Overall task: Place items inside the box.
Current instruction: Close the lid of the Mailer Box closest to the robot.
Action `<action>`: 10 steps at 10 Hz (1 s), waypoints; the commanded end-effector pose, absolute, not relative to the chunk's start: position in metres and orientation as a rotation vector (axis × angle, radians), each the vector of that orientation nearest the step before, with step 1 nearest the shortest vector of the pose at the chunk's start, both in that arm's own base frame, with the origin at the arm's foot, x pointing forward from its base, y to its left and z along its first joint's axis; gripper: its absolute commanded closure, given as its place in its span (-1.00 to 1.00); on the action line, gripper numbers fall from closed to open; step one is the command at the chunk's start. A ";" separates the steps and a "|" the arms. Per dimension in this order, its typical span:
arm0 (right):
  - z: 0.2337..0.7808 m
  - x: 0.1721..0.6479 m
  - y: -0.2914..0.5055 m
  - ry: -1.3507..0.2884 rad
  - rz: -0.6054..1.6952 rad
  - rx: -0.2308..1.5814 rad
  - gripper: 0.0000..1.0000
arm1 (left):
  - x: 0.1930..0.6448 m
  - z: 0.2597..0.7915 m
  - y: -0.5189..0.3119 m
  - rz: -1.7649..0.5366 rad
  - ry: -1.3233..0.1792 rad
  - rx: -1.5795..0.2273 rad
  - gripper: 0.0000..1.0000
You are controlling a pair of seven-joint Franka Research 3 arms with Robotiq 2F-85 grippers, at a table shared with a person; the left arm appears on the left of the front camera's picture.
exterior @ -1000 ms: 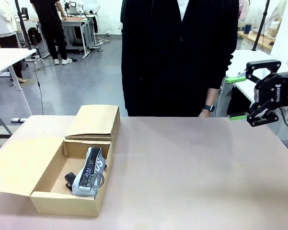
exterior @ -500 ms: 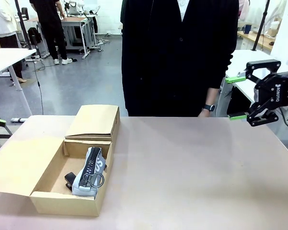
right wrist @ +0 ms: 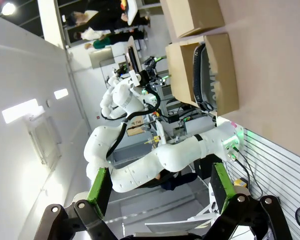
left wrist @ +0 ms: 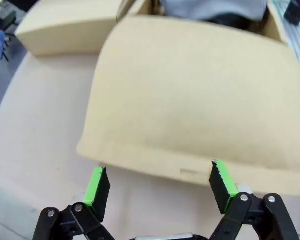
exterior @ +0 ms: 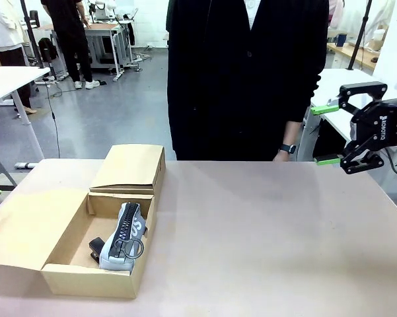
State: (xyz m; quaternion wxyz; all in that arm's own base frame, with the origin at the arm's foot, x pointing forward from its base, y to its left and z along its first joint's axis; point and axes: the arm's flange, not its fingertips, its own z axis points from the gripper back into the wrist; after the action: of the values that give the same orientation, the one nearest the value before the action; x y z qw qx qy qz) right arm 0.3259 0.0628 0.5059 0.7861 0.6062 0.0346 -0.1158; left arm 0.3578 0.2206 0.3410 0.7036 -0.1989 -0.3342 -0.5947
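The long brown cardboard box [exterior: 86,281] lies at the table's left. Its near compartment is open, with the flap [exterior: 26,228] folded out to the left. Inside lie a light grey-blue pouch [exterior: 122,231], black-handled scissors [exterior: 129,249] on top of it, and a black item [exterior: 96,249] half hidden beside it. The far compartment's lid [exterior: 131,166] is down. My left gripper [left wrist: 159,182] hovers open just off the outer edge of the flap [left wrist: 189,100], holding nothing. At the table's right edge my right gripper [exterior: 327,135] hangs open and empty in the air, far from the box [right wrist: 204,60].
A person in black [exterior: 244,79] stands at the far side, a hand with a watch [exterior: 287,152] at the table's edge. The table [exterior: 264,238] stretches bare to the right of the box. My left arm [right wrist: 164,155] shows beyond the box in the right wrist view.
The left gripper's green tips appeared at the front view's left edge half a second ago and now sit lower, almost out of frame. The right arm has not moved.
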 end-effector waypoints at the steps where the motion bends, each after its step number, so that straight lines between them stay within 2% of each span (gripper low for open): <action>1: 0.508 0.328 0.064 0.053 -0.249 1.321 -1.00 | 0.360 0.328 0.214 -1.357 -0.643 -0.409 -1.00; 5: 0.508 0.328 0.064 0.053 -0.249 1.321 -1.00 | 0.375 0.302 0.205 -1.375 -0.528 -0.373 -1.00; 10: 0.508 0.328 0.064 0.053 -0.249 1.321 -1.00 | 0.377 0.299 0.230 -1.352 -0.485 -0.346 -1.00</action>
State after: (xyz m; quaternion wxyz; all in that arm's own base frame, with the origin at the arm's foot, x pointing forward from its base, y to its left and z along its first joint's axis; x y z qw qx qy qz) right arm 0.3259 0.0628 0.5060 0.7861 0.6062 0.0345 -0.1157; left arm 0.3772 0.2234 0.2968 0.7346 -0.1594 -0.2297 -0.6183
